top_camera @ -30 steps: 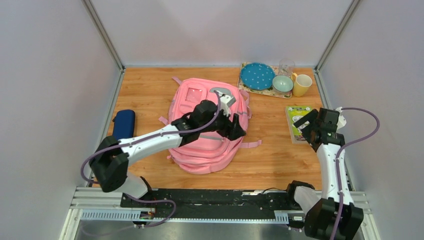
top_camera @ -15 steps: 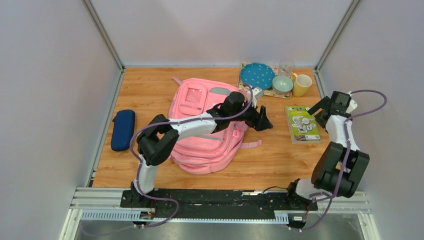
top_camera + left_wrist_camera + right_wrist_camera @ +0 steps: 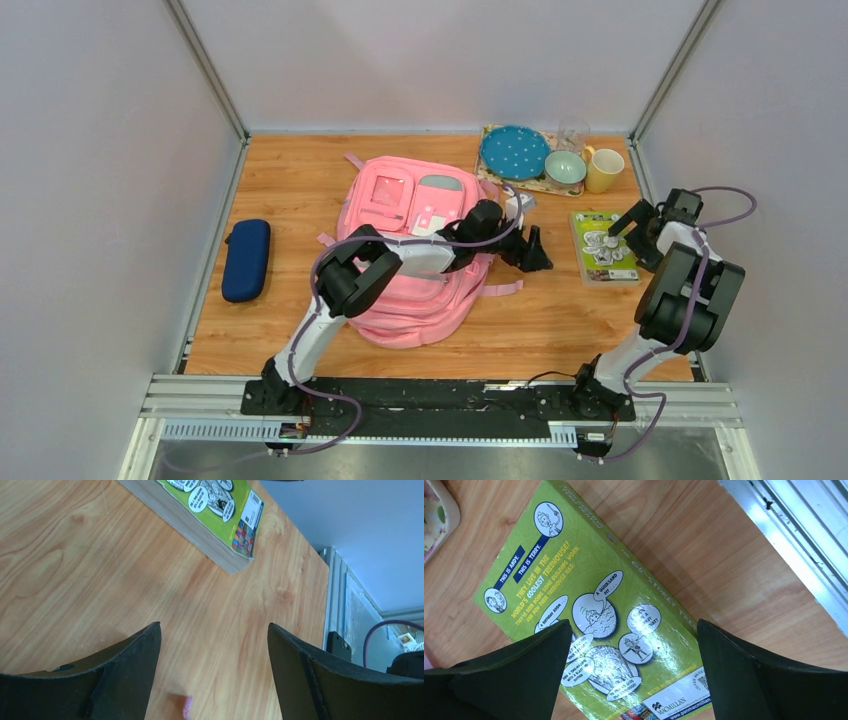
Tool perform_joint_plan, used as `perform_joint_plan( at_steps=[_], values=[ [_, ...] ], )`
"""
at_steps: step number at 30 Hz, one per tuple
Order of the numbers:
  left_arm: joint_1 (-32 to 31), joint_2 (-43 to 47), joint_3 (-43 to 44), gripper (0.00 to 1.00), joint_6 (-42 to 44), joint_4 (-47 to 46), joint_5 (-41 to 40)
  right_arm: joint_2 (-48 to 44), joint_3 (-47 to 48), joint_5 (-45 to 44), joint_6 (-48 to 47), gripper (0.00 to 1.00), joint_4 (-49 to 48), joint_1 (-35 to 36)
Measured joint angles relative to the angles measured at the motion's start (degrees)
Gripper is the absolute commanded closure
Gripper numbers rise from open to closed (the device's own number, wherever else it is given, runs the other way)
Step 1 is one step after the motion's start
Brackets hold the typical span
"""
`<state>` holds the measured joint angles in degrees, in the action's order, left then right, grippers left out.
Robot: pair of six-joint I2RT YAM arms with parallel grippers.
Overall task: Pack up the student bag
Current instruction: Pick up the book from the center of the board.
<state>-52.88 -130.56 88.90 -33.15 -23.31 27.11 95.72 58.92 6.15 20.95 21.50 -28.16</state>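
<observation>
The bag (image 3: 405,300) was seen lying flat on the table (image 3: 290,180), left of centre, with its front pockets turned up and a pink strap (image 3: 500,289) trailing out to the right. The left arm was stretched across the bag, and the left gripper (image 3: 533,256) was held just past the bag's right edge, above bare wood. In the left wrist view its fingers (image 3: 132,665) were spread wide with nothing between them. A green book (image 3: 605,247) was laid flat near the right edge of the table, well apart from the bag. The right gripper (image 3: 637,228) was poised over the book's right side, its jaws parted wide and empty on either side of the cover; whether the book was touched could not be told. A navy case (image 3: 246,259) was placed at the left edge, and a tray (image 3: 545,186) with a blue plate (image 3: 514,152), a bowl (image 3: 565,167) and a yellow mug (image 3: 603,170) was set at the far right.
</observation>
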Motion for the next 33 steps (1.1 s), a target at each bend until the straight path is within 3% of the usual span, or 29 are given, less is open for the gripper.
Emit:
perform_joint_plan(
  at_steps=[3,9,17,22,26,29,33],
  values=[
    [0.0,-3.0,2.5,0.14,-1.5,-1.9,0.0,0.7,-0.3,3.0,0.0,0.04,-1.1,-0.2],
    [0.0,-14.2,16.7,0.14,-5.0,-2.7,-0.1,0.4,-4.3,8.5,-0.3,0.05,-3.3,-0.2],
    [0.5,-19.9,22.4,0.14,-8.8,-3.4,-0.5,-2.1,-8.4,17.2,0.1,0.08,-5.1,-0.3],
    [0.5,-20.8,23.0,0.23,-11.8,-4.7,0.1,-4.7,-11.7,20.3,0.5,0.16,-6.3,-0.3],
    [1.2,-20.8,22.9,0.43,-13.2,-4.3,0.9,-7.9,-15.8,22.3,1.9,0.26,-7.4,-0.5],
    [1.7,-20.4,21.2,0.50,-13.5,-4.6,1.3,-10.8,-18.9,23.8,3.3,0.29,-7.5,-0.6],
    [1.7,-17.4,16.0,0.51,-14.0,-5.2,2.0,-16.5,-23.4,25.7,5.4,0.28,-7.5,-0.7]
  ],
)
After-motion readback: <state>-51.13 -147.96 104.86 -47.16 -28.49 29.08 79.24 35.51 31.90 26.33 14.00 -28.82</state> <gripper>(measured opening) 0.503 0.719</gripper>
